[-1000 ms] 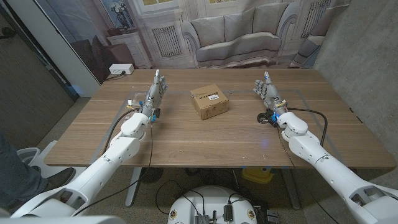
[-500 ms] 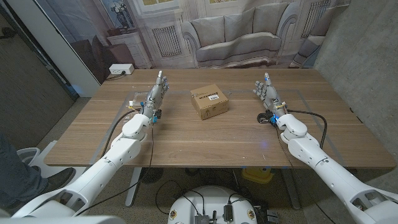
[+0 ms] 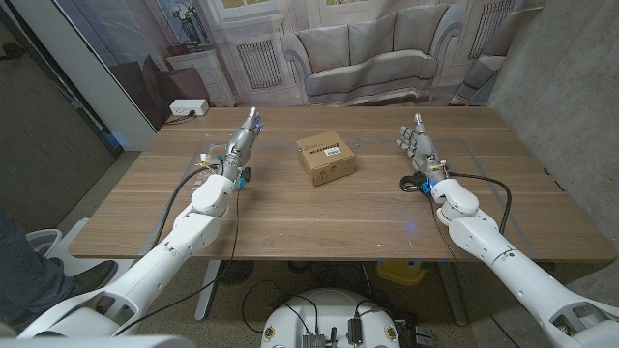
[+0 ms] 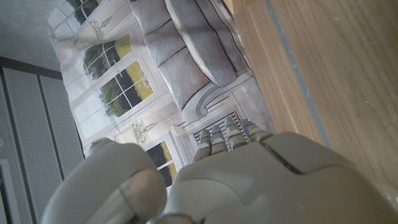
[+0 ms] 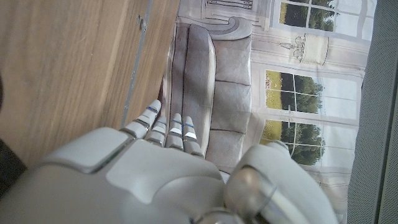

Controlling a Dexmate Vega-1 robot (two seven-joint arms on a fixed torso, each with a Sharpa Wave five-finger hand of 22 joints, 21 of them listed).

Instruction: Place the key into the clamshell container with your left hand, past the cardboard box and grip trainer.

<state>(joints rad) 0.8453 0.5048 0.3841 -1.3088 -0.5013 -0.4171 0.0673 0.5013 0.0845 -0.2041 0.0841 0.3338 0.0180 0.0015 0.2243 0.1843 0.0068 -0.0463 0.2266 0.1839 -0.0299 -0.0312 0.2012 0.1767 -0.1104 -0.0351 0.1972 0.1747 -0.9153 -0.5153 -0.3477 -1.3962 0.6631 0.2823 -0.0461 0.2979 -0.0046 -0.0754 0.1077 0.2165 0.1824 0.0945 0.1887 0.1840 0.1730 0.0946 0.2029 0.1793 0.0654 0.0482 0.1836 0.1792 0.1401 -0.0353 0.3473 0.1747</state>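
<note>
The wooden table (image 3: 319,217) spans the head view, and behind it hangs a printed backdrop (image 3: 363,53) of a sofa and tall windows. The cardboard box (image 3: 325,158) sits on the far half of the table, its labelled top facing up and its sides turned a little askew to the table's edge.

The left hand (image 3: 242,145) is to the left of the box and well apart from it. Its fingers are stretched out straight and close together, pointing toward the far edge. The left wrist view shows the back of this hand and its outstretched fingers, and it grasps nothing.

The right hand (image 3: 418,143) is to the right of the box, about as far from it as the left hand is. Its fingers are straight and close together, and it has nothing in its grasp.

Left of the box, just to the left of the left wrist, lies the clear clamshell container (image 3: 205,153) (faint against the wood, its lid position unclear).

The key cannot be made out on the table or in the hand.
</note>
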